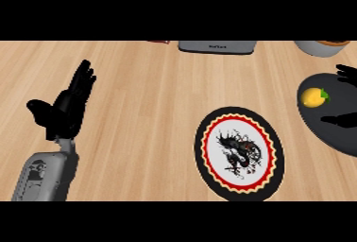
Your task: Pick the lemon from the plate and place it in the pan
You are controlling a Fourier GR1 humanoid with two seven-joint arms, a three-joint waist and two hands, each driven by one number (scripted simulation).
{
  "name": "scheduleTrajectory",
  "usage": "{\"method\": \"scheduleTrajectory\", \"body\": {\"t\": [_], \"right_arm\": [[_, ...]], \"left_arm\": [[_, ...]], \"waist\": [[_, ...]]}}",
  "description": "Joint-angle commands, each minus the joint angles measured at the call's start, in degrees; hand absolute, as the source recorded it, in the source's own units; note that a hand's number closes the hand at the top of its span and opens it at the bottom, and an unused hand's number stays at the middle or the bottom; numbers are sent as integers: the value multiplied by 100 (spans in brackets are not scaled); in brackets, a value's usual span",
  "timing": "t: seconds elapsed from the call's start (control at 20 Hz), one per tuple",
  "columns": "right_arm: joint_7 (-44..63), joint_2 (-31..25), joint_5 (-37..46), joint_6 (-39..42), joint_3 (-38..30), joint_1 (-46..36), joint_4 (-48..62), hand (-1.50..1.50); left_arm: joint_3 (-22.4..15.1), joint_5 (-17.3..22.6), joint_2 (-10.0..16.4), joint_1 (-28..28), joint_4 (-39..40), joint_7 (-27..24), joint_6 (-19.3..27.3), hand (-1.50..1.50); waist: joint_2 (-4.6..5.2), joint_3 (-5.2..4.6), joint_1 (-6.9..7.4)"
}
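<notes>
Yellow lemon sits in the dark pan between the spread fingers and thumb of the right hand

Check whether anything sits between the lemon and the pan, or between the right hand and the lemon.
Nothing visible does. The lemon already shows inside the outline of the pan at the right, off the plate. The right hand is open beside it, with no object between them.

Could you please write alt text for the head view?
A lemon lies in the dark pan at right, flanked by the open right hand. The decorated plate sits mid-counter; the left hand rests open at left.
</notes>
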Motion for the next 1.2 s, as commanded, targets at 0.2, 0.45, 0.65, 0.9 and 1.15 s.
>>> {"method": "scheduleTrajectory", "body": {"t": [0.2,0.45,0.65,0.9,1.15], "right_arm": [[-596,-755,-870,1432,-838,137,479,-150],[-1200,-1174,-1020,2922,-854,769,557,-150],[-1383,-1560,-1161,3521,-874,1069,389,-150],[-1496,-1746,-1394,3802,-914,1574,200,-150],[-1488,-1818,-1570,4122,-813,1904,-78,-150]], "left_arm": [[177,40,182,98,-108,88,-6,0],[236,129,149,261,21,-44,-62,0],[392,122,278,206,96,-77,-19,0],[397,192,271,377,-159,38,-40,0],[346,122,246,536,-96,-30,-45,0]], "waist": [[-70,-13,-184],[-107,-10,-327],[-115,-10,-421],[-164,-10,-441],[-182,-11,-516]]}}
